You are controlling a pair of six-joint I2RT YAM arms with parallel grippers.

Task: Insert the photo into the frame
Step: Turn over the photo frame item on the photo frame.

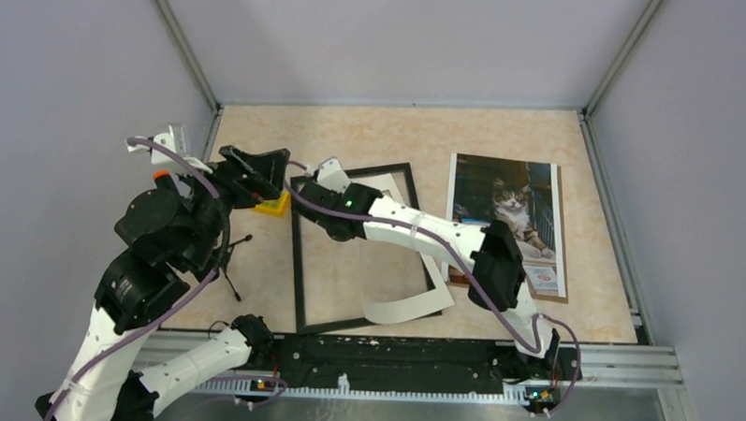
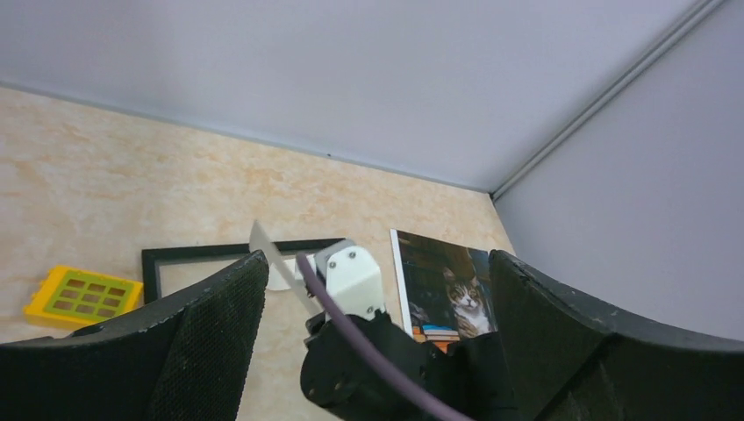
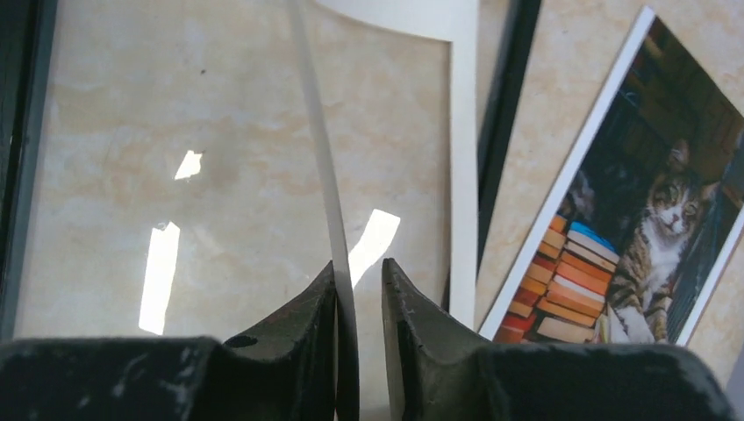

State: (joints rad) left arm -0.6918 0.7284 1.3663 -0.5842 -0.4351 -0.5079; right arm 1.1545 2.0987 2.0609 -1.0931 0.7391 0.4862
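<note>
The photo (image 1: 505, 210) lies flat and face up on the surface (image 1: 372, 136), just right of the frame (image 1: 297, 264) and wholly outside it. A brown sheet (image 1: 498, 291) shows under its near edge. Neither of my hands touches the photo.

The frame lies flat with its opening up. Glare patches inside it in my right wrist view suggest glazing.

A curled white sheet (image 1: 403, 305) overlaps the frame, sticking out past its near-right corner; I see no print on it. My right fingers (image 3: 360, 276) straddle its edge over the frame's opening. They are slightly parted: the sheet leans on one pad, with a dark gap on the other side. Judgement: loose, not pinched.

My left fingers (image 2: 377, 263) are spread wide, empty and raised left of the frame, probably parked clear of the work.

Judgement: the white sheet overlaps the frame and must probably leave before the photo can go in.
</note>
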